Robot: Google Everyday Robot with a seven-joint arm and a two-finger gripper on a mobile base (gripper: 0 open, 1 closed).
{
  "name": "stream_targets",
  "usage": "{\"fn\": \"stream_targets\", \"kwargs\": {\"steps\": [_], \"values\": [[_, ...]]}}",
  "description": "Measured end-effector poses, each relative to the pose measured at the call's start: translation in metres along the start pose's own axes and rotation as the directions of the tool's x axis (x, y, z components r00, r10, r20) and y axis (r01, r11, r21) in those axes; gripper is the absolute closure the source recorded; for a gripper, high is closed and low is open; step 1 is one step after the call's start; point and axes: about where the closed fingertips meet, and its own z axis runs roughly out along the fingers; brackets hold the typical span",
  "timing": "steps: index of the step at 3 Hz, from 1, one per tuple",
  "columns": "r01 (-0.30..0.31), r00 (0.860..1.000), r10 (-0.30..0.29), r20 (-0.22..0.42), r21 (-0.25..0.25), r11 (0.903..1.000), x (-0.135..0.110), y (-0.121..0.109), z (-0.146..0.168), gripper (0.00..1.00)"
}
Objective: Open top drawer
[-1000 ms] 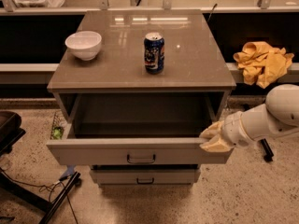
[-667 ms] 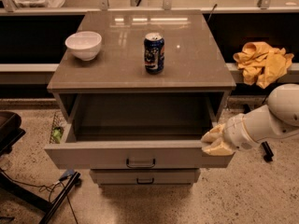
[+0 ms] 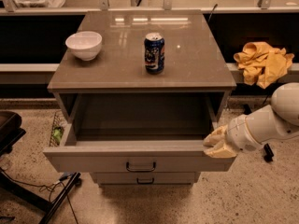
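Note:
The top drawer [image 3: 93, 161] of the grey cabinet is pulled well out, and its inside looks bare. Its small dark bar handle [image 3: 141, 166] sits centred on the flat front. My gripper [image 3: 216, 143], with cream-coloured fingers, is at the drawer front's upper right corner, touching its top edge. My white arm [image 3: 268, 121] comes in from the right. Below, a narrower drawer [image 3: 145, 178] with a like handle stays closed.
On the cabinet top [image 3: 187, 64] stand a white bowl [image 3: 84, 45] at the left and a blue soda can [image 3: 154, 53] near the middle. A yellow cloth [image 3: 262, 62] lies on the ledge at the right. A black chair base [image 3: 18, 171] and cables are at the left on the floor.
The top drawer has slid a little further out toward the camera, with my gripper moving along with its right corner.

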Motion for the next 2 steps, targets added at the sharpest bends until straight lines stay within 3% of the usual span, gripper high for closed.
{"fn": "stream_targets", "kwargs": {"steps": [2], "values": [[0.012,1.0,-0.012,-0.009,0.008,0.9999,-0.007,0.0,-0.012,1.0]]}}
